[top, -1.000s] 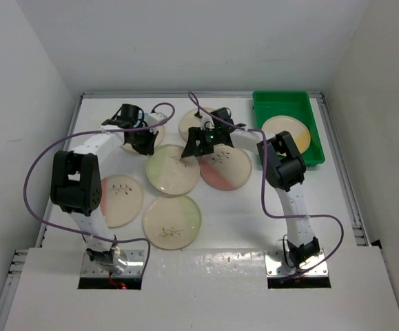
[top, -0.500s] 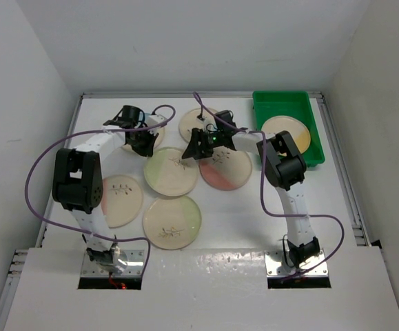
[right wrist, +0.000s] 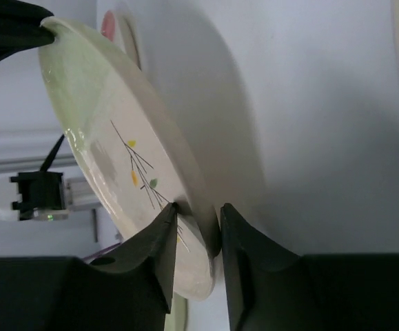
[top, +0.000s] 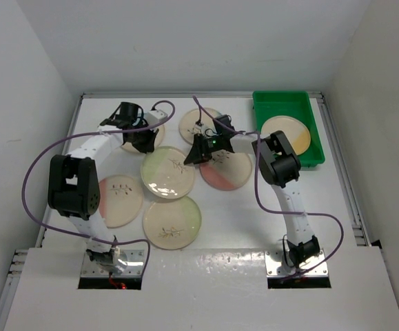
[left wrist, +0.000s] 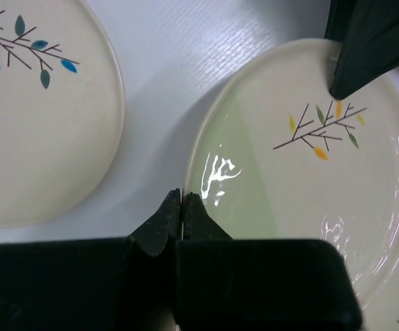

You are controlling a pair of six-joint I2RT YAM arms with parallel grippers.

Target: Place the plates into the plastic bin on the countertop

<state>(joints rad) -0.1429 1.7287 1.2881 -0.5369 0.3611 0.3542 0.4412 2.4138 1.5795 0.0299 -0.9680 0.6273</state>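
A plate with a green segment (top: 165, 172) lies mid-countertop, its left edge lifted. My right gripper (top: 193, 156) is closing on its right rim; in the right wrist view the tilted plate (right wrist: 116, 124) sits between the fingers of the right gripper (right wrist: 198, 217). My left gripper (top: 146, 145) is shut on the same plate's (left wrist: 302, 179) opposite rim, holding it up. A blue-sprig plate (left wrist: 41, 124) lies beside it. One plate with a yellow segment (top: 289, 134) rests in the green plastic bin (top: 282, 103) at the back right.
Other plates lie on the white countertop (top: 240, 221): one at the back centre (top: 196, 124), a pink one (top: 227, 171) under the right arm, one at the left (top: 120, 200), one in front (top: 171, 222). Metal rails (top: 344, 179) edge the surface.
The right gripper has begun closing on the green plate's rim while the left gripper holds the opposite edge up. The plate has slid slightly left, and the left gripper stays shut.
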